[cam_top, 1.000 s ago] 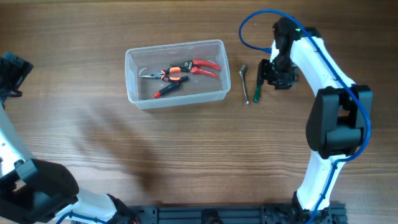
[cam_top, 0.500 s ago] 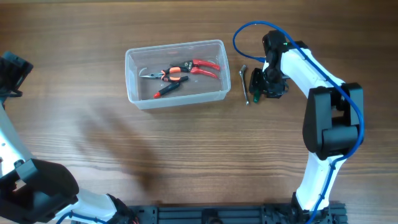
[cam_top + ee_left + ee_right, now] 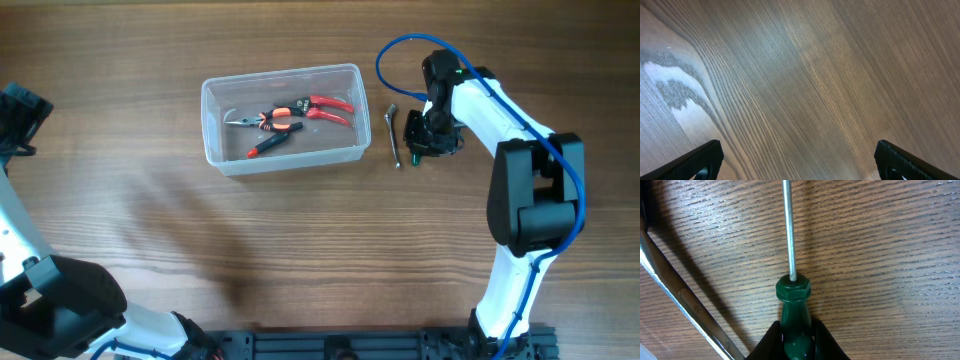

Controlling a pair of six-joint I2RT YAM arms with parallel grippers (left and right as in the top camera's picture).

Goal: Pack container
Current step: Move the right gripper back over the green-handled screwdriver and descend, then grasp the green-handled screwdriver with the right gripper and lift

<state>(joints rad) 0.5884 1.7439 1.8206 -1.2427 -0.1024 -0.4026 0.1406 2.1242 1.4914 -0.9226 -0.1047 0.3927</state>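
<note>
Overhead: the container is seen left of the right hand, with a wrench between them on the table. Since a second ago the right hand has been moved closer to the container. Red pliers and a small black tool are held in the container.
Left wrist: the left hand is spread wide and empty.
Right wrist: the right hand is closed on the green screwdriver.

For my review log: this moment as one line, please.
right gripper: shut on green-handled screwdriver on wooden table | left gripper: open, over table | clear rectangular plastic container: red-handled pliers inside | steel wrench: outside
</note>
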